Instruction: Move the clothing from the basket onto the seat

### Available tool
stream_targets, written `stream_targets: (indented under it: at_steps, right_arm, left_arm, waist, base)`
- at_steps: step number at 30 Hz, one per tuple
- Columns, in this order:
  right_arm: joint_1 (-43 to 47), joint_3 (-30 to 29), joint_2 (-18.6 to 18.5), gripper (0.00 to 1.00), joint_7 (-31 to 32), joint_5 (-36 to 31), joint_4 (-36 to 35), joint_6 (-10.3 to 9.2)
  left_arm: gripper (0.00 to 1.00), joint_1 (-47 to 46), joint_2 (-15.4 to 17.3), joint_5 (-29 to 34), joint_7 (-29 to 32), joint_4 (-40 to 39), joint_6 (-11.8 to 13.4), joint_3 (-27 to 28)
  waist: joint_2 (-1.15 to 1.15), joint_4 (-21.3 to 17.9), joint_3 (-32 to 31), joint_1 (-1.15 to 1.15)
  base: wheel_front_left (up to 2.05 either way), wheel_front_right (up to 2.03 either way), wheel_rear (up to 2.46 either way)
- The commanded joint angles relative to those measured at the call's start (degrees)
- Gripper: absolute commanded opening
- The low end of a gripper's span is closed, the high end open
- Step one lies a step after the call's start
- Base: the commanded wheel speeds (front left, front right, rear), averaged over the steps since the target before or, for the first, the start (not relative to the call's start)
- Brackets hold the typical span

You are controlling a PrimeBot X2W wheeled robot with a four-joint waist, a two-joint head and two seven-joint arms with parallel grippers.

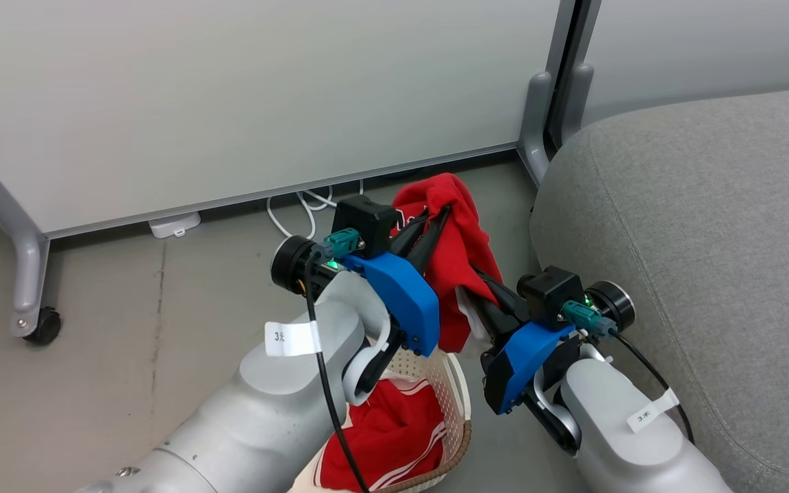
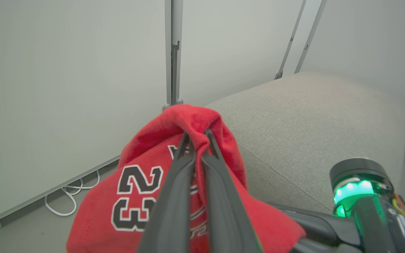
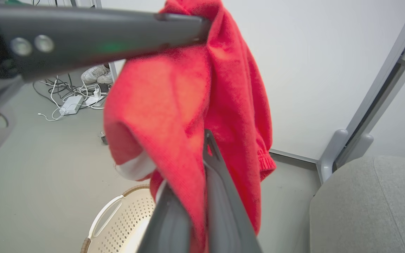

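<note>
Sitting nearest, between the two pale forearms, the basket (image 1: 444, 383) rests on the floor (image 1: 161, 342). Its brown rim faces the seat (image 1: 709, 239), and a narrow strip of floor separates them. Inside the basket lies one red garment (image 1: 387, 438) with white stripes, bunched against the perforated wall.

Above the basket, both claws grip the jersey (image 1: 459, 253). The left claw (image 1: 435, 218) is clenched on a fold at the cloth's top, fingers pinched together, with "23" showing below them in the left wrist view. The right claw (image 1: 489, 282) is lower and closer to the seat. It is clenched on the same jersey, its fingers buried in the red cloth. The jersey hangs clear of the basket rim, just left of the seat's rounded edge and apart from it.

To the right, the seat's grey top spreads wide, its seam curving along the edge. To the left there is open floor. Farther back stand white panels (image 1: 230, 103) on grey feet, one with a caster (image 1: 44, 326). White cables (image 1: 305, 209) loop under the panel's bottom edge.
</note>
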Motion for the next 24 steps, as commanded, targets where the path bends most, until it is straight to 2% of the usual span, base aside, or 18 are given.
stream_targets:
  at_steps: [1, 14, 15, 16, 17, 18, 24]
  right_arm:
    - [-0.5, -0.2, -0.1, 0.0, -0.3, 0.3, -0.3, 0.01]
    - [0.4, -1.2, -0.1, 0.0, -0.3, 1.1, -1.4, 0.01]
    - [0.5, -1.3, -0.1, 0.0, -0.3, 1.1, -1.5, 0.01]
    - [0.5, -1.5, -0.1, 0.0, -0.3, 1.2, -1.7, 0.01]
    - [0.6, -1.6, -0.1, 0.0, -0.3, 1.3, -1.8, 0.01]
    - [0.6, -1.7, -0.1, 0.0, -0.3, 1.3, -1.9, 0.01]
    - [0.9, -2.4, -0.1, 0.0, -0.3, 0.5, -2.5, 0.01]
  left_arm:
    - [0.0, -1.0, 0.1, -0.5, -0.4, 0.3, 0.2, -0.1]
    - [0.02, -1.7, 0.1, -1.6, -1.3, 1.8, 0.1, -1.9]
    - [0.24, -1.7, 0.1, -1.7, -1.4, 1.9, 0.0, -2.0]
    - [0.62, -1.6, 0.1, -1.8, -1.5, 2.0, -0.1, -2.1]
    - [0.85, -1.6, 0.1, -1.8, -1.5, 2.0, -0.2, -2.2]
    - [1.0, -1.4, 0.1, -1.7, -1.6, 2.1, -0.2, -2.2]
    - [1.0, 0.7, 0.1, 0.5, -2.4, 1.7, 0.5, -0.2]
  waist:
    - [0.0, 0.0, 0.0, 0.0]
    - [0.0, -0.3, -0.1, 0.0]
    - [0.0, -0.3, -0.1, 0.0]
    - [0.0, -0.3, -0.1, 0.0]
    - [0.0, -0.3, -0.1, 0.0]
    - [0.0, -0.3, -0.1, 0.0]
    - [0.0, 0.0, 0.1, 0.0]
  base:
    - [0.0, 0.0, 0.0]
    - [0.0, 0.0, 0.0]
    - [0.0, 0.0, 0.0]
    - [0.0, 0.0, 0.0]
    - [0.0, 0.0, 0.0]
    - [0.0, 0.0, 0.0]
    - [0.0, 0.0, 0.0]
